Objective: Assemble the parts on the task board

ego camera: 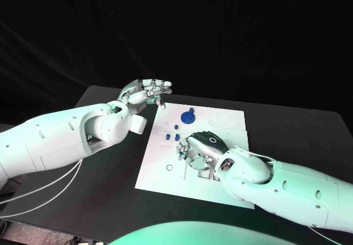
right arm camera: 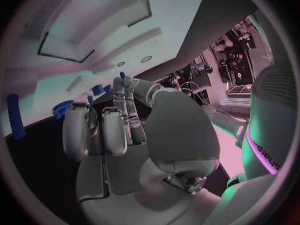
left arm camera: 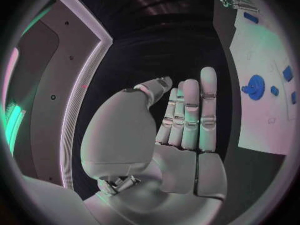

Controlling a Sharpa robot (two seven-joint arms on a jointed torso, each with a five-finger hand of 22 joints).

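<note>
I see the black table [ego camera: 294, 127] carrying the white task board [ego camera: 221, 176]. My right hand [ego camera: 202, 148] rests low over the board's middle, pinching a small blue part [right arm camera: 122, 76] at its fingertips. My left hand [ego camera: 147, 91] hovers off the board's far left corner, fingers straight and together, holding nothing. A round blue part [ego camera: 188, 117] sits between the hands, smaller blue parts [ego camera: 172, 137] just beside my right hand.

Black table [ego camera: 309, 132] w/ dark backdrop behind, cables at edge.
</note>
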